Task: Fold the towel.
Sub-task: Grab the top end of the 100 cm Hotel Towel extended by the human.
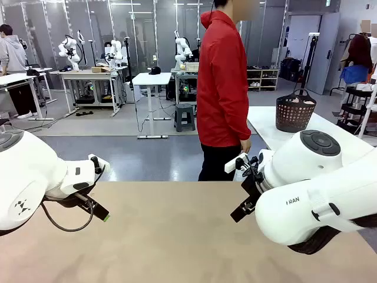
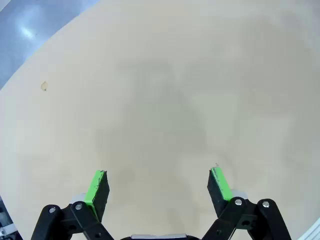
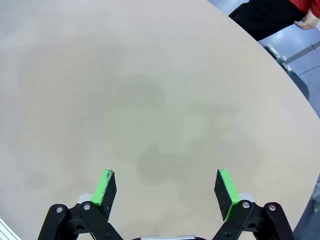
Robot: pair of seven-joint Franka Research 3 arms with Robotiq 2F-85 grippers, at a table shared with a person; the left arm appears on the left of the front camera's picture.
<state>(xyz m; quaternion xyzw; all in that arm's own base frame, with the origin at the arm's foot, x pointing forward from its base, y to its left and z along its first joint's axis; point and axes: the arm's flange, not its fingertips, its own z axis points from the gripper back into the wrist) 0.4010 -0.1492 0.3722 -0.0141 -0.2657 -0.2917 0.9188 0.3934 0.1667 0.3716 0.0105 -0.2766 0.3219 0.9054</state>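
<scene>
**Item 1, left claw** [image 2: 158,176]: hanging just over the bench, jaws standing spread wide. The green pads [image 2: 95,192] are gripping nothing, and tan surface is showing between them.

**Item 2, right claw** [image 3: 165,175]: hanging likewise, spread wide and pinching nothing.

**Item 3, bench** [image 1: 177,236]: tan top, lying bare beneath both claws apart from a small pale mark [image 2: 44,86] off toward one edge.

**Item 4, towel:** I am unable to tell where it is lying. No cloth is resting under or between either claw, so by my reckoning the folding is not yet begun.

**Item 5, person** [image 1: 222,88]: wearing a red jacket and standing side-on at the far edge of the bench. One hand [image 1: 245,144] is hanging down near the right arm's wrist.

**Item 6, basket** [image 1: 294,112]: dark and woven, standing on a white table [image 1: 265,121] beyond the person, well apart from the bench. I cannot tell what it is holding.

**Hazards, as I am judging them:**
- **Hand near the arm:** the person's hand is hanging close to the right arm, so any reach begun while cloth is being laid down is risking a knock or a pinched finger.
- **Low claws:** both claws are sitting low over bare wood, so a descent begun with no cloth beneath is risking scraped pads.
- **Poorly laid towel:** a towel arriving bunched or off-centre is likely to give a pinch that catches two layers or none.
- **Overhanging hem:** a hem trailing over the bench edge is likely to drag the fold crooked.
</scene>
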